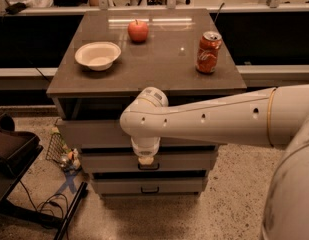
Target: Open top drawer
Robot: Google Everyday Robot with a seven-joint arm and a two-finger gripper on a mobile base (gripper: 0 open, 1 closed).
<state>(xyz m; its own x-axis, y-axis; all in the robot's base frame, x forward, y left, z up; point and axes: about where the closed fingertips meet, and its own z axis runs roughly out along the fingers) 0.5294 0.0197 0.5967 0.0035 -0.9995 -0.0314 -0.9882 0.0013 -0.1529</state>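
Observation:
The grey cabinet stands in the middle of the camera view with three drawers. The top drawer [94, 133] has the tallest front and looks closed; its handle is hidden behind my arm. My white arm reaches in from the right across the cabinet front. My gripper [145, 159] points down from the wrist, just below the top drawer's lower edge and above the middle drawer's black handle [148, 167]. The bottom drawer [150, 186] is shut.
On the cabinet top [159, 69] stand a white bowl [97, 55], a red apple [138, 30] and an orange soda can [208, 52]. A dark stand and cables [24, 184] sit on the floor at the left. A long counter runs behind.

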